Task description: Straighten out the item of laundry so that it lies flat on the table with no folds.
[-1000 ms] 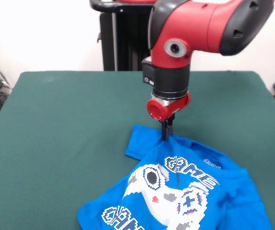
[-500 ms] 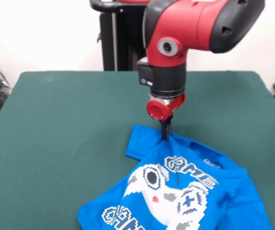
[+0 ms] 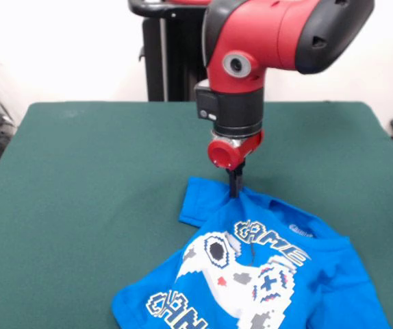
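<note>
Blue cotton is bunching up under the gripper (image 3: 235, 193), which is pinching the shirt (image 3: 251, 274) at its far edge, near the shoulder beside the collar; the two dark fingers are standing close together with cloth between them, so I judge it to be clenched on the fabric. The arm (image 3: 251, 62) is pointing down at that spot from above.

What could go wrong: the hold looks thin, only a small tuck of cloth, and a quick pull could be slipping it free and leaving the shirt as rumpled as it is. A pull taken too high could be lifting the whole small garment off the table (image 3: 87, 178) instead of spreading it, and a drag toward the near edge, where the hem is already running out of view, could be sending it over the side. The felt-like top may also be gripping the cloth and making new folds as it slides.

The shirt is lying on the near right part of the green table, print side up. The white controller print and the lettering are showing wavy and skewed. One sleeve (image 3: 200, 202) is sticking out flat beside the gripper; the body is rising in a soft ridge toward the pinch, and the right side is creasing. It is not yet flat.
</note>
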Tool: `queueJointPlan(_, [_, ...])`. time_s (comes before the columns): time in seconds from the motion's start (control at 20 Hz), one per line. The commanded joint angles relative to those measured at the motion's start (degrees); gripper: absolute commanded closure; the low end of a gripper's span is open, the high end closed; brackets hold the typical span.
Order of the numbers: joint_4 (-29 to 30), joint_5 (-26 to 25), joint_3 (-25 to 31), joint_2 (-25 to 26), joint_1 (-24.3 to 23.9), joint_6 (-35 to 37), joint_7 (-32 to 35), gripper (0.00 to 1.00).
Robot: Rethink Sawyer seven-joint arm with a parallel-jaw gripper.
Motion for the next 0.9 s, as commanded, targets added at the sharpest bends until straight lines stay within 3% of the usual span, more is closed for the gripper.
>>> queueJointPlan(0.05, [8.2,0.7,13.5,4.0,0.6,-0.9,-17.4,1.0])
queueJointPlan(0.9, [13.7,-2.7,16.2,1.0,2.6,-2.8,-19.9,1.0])
